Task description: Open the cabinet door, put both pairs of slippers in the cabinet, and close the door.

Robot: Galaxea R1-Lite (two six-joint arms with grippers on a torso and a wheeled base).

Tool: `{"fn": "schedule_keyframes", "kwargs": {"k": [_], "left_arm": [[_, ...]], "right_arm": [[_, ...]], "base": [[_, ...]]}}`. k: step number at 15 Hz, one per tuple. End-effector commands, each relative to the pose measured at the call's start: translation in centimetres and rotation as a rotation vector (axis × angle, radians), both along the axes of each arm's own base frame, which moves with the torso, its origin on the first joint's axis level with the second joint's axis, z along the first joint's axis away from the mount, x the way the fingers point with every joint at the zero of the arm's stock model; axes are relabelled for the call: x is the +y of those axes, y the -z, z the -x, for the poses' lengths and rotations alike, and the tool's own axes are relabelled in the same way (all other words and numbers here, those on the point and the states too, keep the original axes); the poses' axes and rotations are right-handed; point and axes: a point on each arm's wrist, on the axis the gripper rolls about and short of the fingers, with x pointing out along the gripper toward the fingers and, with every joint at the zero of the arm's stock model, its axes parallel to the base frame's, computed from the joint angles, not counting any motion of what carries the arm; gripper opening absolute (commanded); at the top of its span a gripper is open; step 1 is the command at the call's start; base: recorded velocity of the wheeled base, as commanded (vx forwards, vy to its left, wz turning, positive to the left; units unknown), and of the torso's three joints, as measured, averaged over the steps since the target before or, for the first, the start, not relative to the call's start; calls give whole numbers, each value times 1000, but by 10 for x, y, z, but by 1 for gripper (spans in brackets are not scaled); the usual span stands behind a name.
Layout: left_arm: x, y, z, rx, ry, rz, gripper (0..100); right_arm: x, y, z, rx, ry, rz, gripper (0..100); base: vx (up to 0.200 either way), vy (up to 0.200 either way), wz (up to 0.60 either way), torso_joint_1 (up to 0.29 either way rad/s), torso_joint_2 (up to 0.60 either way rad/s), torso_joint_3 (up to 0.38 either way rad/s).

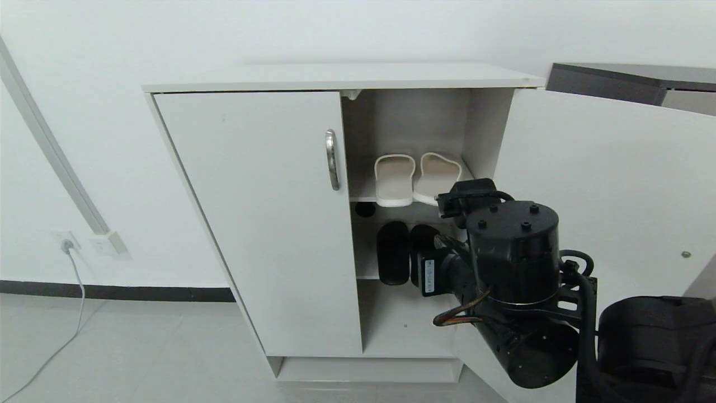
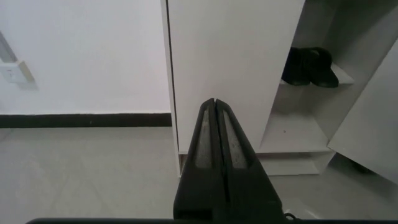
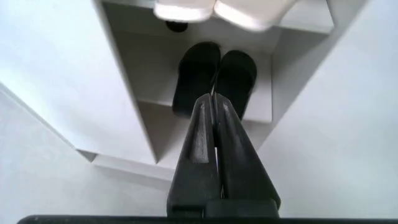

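White wall and pale grey floor frame the head view, where a white two-door cabinet [image 1: 347,75] stands against the wall. Its left door [image 1: 257,224], which has a metal handle [image 1: 332,159], is shut. The right door [image 1: 604,184] is swung wide open, so the shelves behind it can be reached. A pair of white slippers [image 1: 417,179] sits side by side on the upper shelf, toes inward. A pair of black slippers [image 1: 400,253] sits the same way on the shelf below. The robot's right arm [image 1: 512,252] is in front of the opening, near the black pair.

From the left wrist view, the left gripper [image 2: 214,106] has its two fingers pressed flat together with nothing between them. It is low over the floor [image 2: 87,168] in front of the shut door, likely parked out of the way. The black slippers [image 2: 309,67] show on their shelf beyond it.

From the right wrist view, the right gripper [image 3: 213,99] is also pressed closed and empty. It points at the black slippers [image 3: 198,68]. The white slippers [image 3: 249,12] rest on the shelf above, and the open door [image 3: 348,124] stands alongside.

Both pairs look stored, so the step remaining is probably closing the right door.
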Motion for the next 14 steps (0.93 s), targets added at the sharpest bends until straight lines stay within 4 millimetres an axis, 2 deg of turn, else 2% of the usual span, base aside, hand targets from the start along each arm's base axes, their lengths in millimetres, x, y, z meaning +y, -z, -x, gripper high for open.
{"fn": "schedule_keyframes", "kwargs": {"k": [1, 7, 14], "left_arm": [[0, 0, 0, 1, 0, 1, 0], [0, 0, 0, 1, 0, 1, 0], [0, 0, 0, 1, 0, 1, 0]], "right_arm": [[0, 4, 0, 7, -1, 13, 0], [-1, 9, -2, 18, 4, 30, 0], [0, 14, -3, 26, 5, 42, 0]], "base": [[-200, 0, 0, 7, 2, 2], [-200, 0, 0, 3, -1, 2], [0, 0, 0, 0, 0, 0]]}}
